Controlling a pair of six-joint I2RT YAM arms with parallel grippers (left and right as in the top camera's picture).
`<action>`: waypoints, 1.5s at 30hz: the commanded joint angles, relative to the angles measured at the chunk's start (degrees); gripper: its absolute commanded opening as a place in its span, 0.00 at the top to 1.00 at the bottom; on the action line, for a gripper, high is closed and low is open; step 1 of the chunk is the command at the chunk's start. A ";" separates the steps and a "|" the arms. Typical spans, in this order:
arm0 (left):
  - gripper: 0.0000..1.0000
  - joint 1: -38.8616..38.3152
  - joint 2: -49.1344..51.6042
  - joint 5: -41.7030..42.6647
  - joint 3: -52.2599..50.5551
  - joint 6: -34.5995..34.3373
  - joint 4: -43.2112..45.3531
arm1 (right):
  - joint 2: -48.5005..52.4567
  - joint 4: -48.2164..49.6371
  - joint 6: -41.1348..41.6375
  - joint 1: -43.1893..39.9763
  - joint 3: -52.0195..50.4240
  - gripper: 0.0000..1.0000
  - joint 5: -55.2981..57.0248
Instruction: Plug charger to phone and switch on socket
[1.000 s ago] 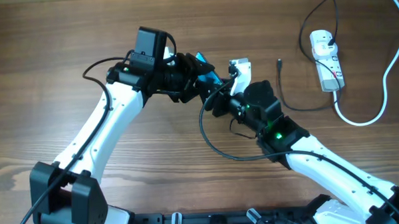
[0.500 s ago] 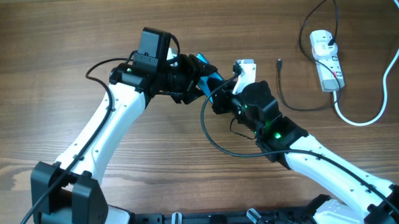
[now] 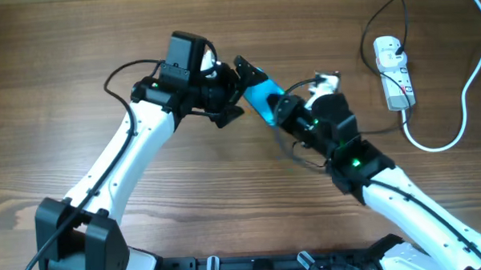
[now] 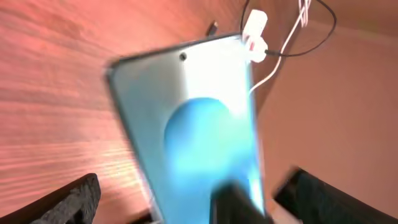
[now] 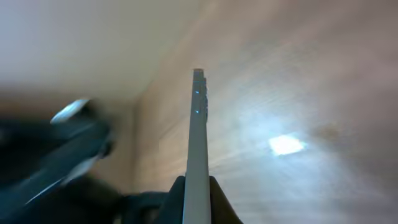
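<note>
Overhead I get a bright, even picture lit from above. The wooden surface (image 3: 62,93) is sharp from near edge to far, with soft shadows hugging the arms and no glare.

The left wrist view is poor. It has heavy blur and a reddish-pink cast over the wood. The phone (image 4: 193,124) is smeared, its screen washing out to white around a blue glow. The left fingers (image 4: 68,199) are dark, unfocused shapes in the near corners.

The right wrist view is pale and hazy. The phone's thin edge is fairly crisp, a white glare patch (image 5: 286,144) sits on the wood at right, and the left side is dark blur.
</note>
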 commanded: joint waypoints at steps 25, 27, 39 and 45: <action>0.75 -2.62 -4.11 -8.24 0.11 -20.26 7.93 | 7.45 24.90 50.95 -4.17 0.61 0.96 -22.38; 0.87 -2.16 -4.11 -8.28 0.11 -20.85 7.93 | 7.45 25.16 50.95 -4.17 0.61 0.96 -22.38; 0.62 1.92 -4.11 -10.73 0.07 -19.04 7.82 | 7.45 26.01 50.93 -4.17 0.61 0.95 -22.38; 0.69 0.63 -4.11 -9.77 0.07 -19.37 8.17 | 7.45 26.01 50.97 -4.17 0.61 0.95 -22.14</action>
